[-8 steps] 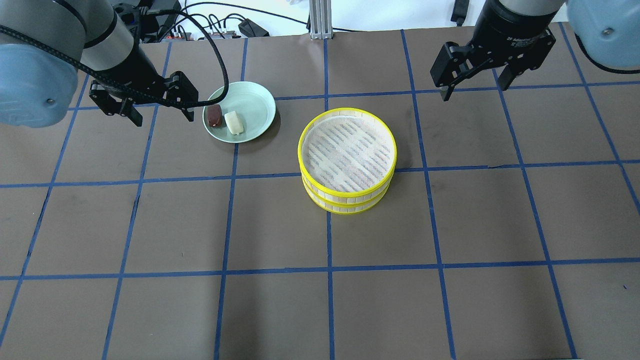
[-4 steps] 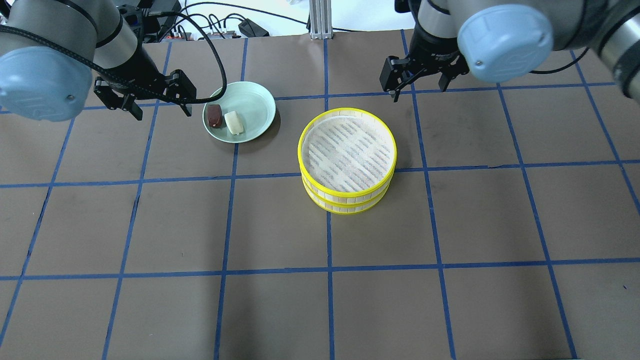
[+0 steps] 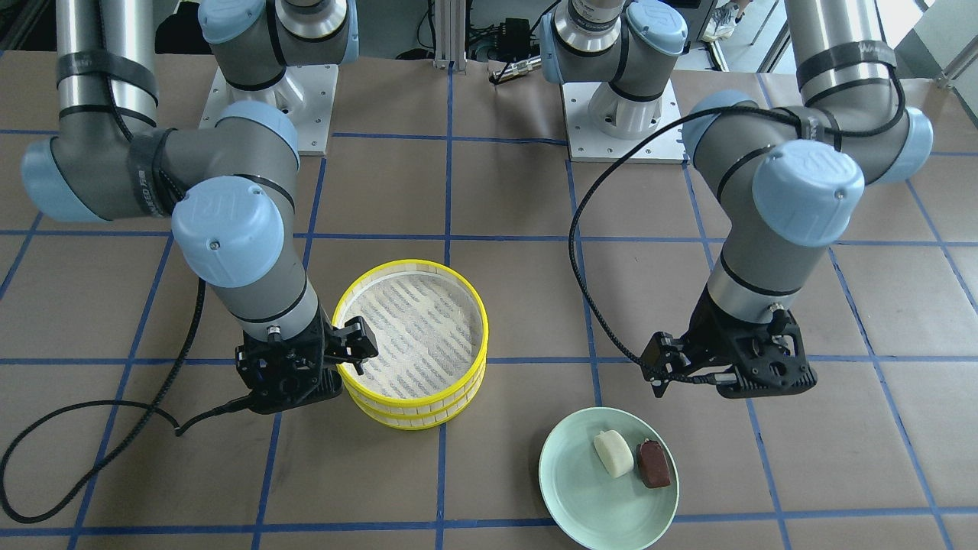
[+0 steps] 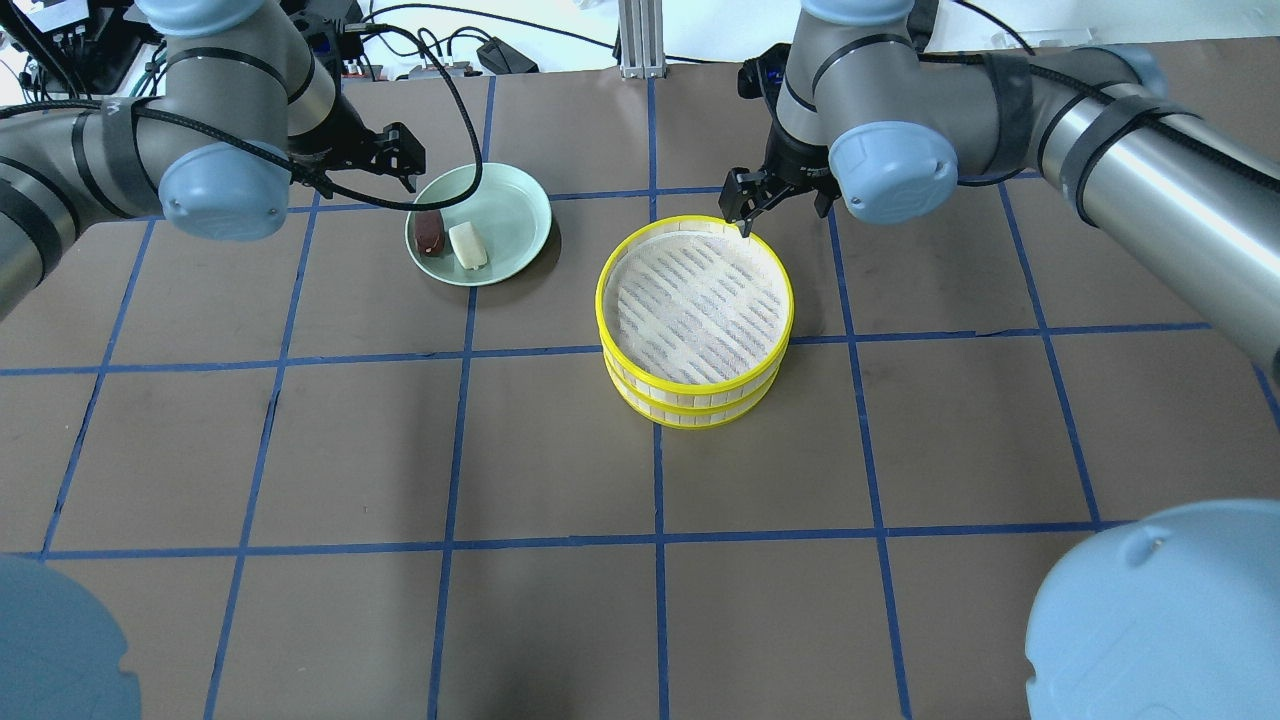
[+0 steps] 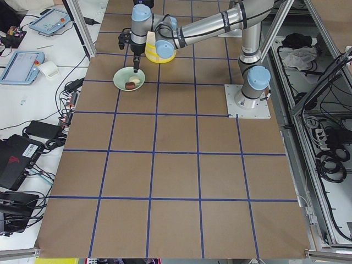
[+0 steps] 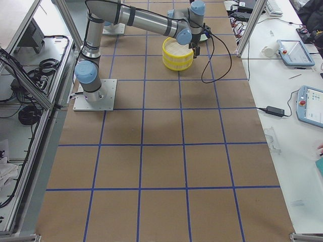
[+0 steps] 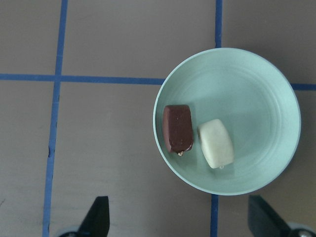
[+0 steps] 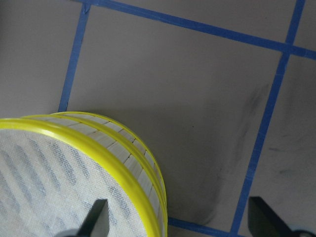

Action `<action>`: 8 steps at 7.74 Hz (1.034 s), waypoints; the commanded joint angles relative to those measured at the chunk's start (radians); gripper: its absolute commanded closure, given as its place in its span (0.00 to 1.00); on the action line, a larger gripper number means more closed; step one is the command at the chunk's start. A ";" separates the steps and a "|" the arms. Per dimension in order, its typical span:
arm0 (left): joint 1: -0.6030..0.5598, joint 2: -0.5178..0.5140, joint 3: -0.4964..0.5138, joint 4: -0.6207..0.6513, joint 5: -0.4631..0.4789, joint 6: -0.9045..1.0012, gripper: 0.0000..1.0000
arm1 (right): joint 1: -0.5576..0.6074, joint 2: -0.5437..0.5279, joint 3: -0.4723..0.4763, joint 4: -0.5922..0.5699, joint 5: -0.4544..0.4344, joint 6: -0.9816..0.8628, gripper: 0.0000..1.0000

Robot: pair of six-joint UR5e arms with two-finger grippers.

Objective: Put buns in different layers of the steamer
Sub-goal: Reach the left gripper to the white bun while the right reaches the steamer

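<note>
The steamer [image 4: 695,318] is two yellow-rimmed trays stacked at mid-table, the top one empty; it also shows in the front view [image 3: 412,347] and the right wrist view [image 8: 74,143]. The cream-white bun [image 4: 468,245] and the dark brown bun [image 4: 430,231] lie side by side on a pale green plate [image 4: 515,215]. They also show in the left wrist view, the brown bun [image 7: 177,128] and white bun [image 7: 216,143]. My left gripper [image 3: 726,380] is open and empty, above the plate's edge. My right gripper [image 3: 306,365] is open and straddles the steamer's far right rim.
A metal post [image 4: 640,40] and cables stand at the table's far edge. The brown table surface [image 4: 350,450] carries a blue tape grid. Both arms' elbows [image 4: 1160,610] fill the overhead view's lower corners.
My right gripper swung left and came down from the far right corner to the steamer's far rim. My left gripper moved right, close to the plate. Both stayed open.
</note>
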 commanded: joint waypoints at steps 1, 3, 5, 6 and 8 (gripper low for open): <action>-0.003 -0.082 0.002 0.118 -0.067 0.010 0.14 | 0.001 0.035 0.029 -0.057 0.019 -0.002 0.00; -0.024 -0.122 0.001 0.158 -0.071 0.009 0.22 | 0.004 0.055 0.029 -0.057 0.045 -0.002 0.00; -0.040 -0.164 -0.001 0.158 -0.076 0.004 0.22 | 0.014 0.054 0.031 -0.053 0.045 0.014 0.00; -0.043 -0.177 -0.002 0.157 -0.076 0.001 0.22 | 0.013 0.052 0.031 -0.050 0.045 0.012 0.13; -0.043 -0.199 -0.002 0.157 -0.076 -0.019 0.22 | 0.013 0.051 0.031 -0.044 0.044 0.005 0.35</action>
